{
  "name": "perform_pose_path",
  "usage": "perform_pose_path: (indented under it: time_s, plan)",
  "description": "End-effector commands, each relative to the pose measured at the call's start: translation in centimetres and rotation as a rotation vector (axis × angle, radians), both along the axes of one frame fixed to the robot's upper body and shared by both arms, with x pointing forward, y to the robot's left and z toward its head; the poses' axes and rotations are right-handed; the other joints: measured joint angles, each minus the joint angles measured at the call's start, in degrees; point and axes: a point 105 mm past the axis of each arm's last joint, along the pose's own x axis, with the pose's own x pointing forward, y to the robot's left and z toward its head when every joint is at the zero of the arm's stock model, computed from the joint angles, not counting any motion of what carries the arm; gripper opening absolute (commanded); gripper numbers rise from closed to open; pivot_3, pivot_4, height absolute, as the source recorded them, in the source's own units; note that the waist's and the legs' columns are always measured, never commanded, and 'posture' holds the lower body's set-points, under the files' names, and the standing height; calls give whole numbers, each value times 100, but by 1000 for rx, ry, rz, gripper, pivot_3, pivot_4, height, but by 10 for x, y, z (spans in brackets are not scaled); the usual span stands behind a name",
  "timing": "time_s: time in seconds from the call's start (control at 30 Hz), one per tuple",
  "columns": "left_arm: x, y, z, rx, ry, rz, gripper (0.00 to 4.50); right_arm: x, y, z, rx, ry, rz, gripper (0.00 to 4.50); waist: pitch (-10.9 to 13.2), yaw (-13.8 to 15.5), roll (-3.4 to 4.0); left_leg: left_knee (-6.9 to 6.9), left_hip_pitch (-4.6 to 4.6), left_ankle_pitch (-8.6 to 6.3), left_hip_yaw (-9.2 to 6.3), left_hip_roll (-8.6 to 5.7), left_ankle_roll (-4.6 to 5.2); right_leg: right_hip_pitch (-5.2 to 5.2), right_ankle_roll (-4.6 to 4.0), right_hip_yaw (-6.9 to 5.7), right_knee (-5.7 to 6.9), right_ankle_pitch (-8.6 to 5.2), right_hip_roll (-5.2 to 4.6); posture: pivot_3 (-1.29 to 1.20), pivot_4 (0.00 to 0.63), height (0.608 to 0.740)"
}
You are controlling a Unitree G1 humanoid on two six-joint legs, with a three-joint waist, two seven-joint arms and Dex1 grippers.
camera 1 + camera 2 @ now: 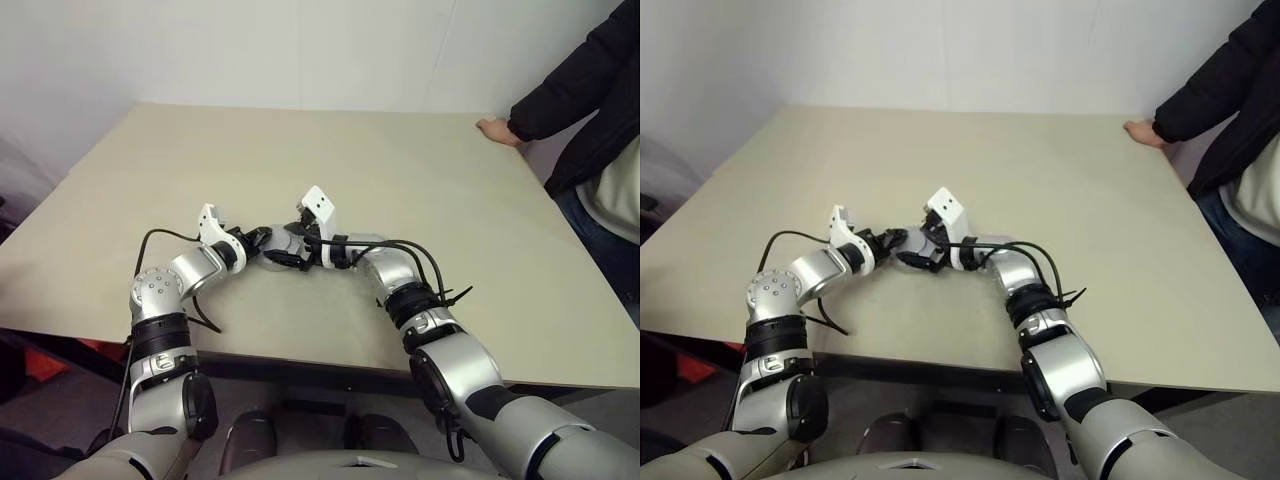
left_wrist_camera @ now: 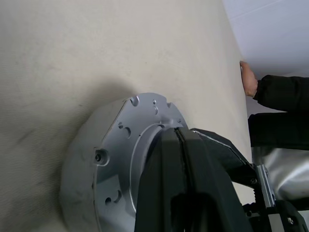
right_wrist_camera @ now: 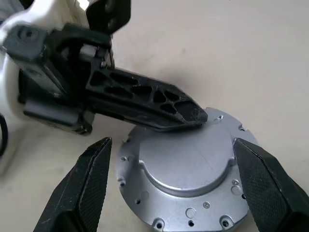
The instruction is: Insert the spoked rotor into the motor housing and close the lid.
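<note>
I have both arms meeting just left of centre in the left eye view, low over the beige table (image 1: 420,190), and the reason is the closed motor assembly sitting between them. In the right wrist view the lid (image 3: 186,166) fills the lower middle of the frame: a machined silver disc with a raised smooth round centre and a flat flange drilled with small screw holes and notches. It lies flat on what I take to be the motor housing, hidden beneath it; I cannot see the spoked rotor and judge it is already inside.

My left gripper (image 3: 195,116) comes in from the upper left of that frame, its black lattice-ribbed fingers pressed together, the tips resting on the lid's far edge. I read that as a steadying press to keep the lid seated. In the left wrist view the same closed fingers (image 2: 181,159) lie against the flange.

My right gripper (image 3: 174,183) is spread wide, its two textured black pads standing apart on either side of the lid, touching nothing.

A person's hand (image 1: 497,130) rests on the table's far corner, upper right, well apart from the work.
</note>
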Motion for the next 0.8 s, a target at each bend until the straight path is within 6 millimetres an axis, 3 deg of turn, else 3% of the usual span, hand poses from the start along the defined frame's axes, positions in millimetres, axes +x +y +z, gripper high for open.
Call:
perform_pose_path:
  time_s: [0.03, 0.27, 0.43, 0.63, 0.8]
  plan:
    - [-7, -6, -17, 9, 74, -35, 0, 14, -2, 25, 77, -15, -71, 4490, 0, 2, 0, 0, 0, 1, 0, 0, -1, 0, 0, 0, 0, 0, 0, 0, 0, 740]
    - [-6, -4, -15, 7, 71, -32, 0, 33, -22, 30, 109, 127, -219, 4490, 0, 9, 0, 2, 13, 3, 0, -1, -6, 2, 1, -1, 1, 0, -1, 0, 0, 740]
    - [-5, -3, -14, 6, 67, -24, 0, 41, -50, 26, 89, 330, -324, 4490, 0, 14, 0, 2, 11, 4, 0, -4, -6, 1, 0, -1, 1, 0, -1, 0, 0, 740]
    - [-6, -2, -16, 4, 68, -15, 0, 39, -83, 26, 67, 576, -415, 4490, 0, 31, 0, 2, 9, 19, 0, -5, -32, 0, 2, -1, 2, 0, 0, 0, 0, 740]
    - [-7, -1, -17, 4, 68, -7, 0, 27, -88, 28, 84, 729, -383, 4490, 0, 46, 0, 2, 7, 20, 1, -5, -35, 1, 16, -1, 2, -9, 0, 0, 0, 740]
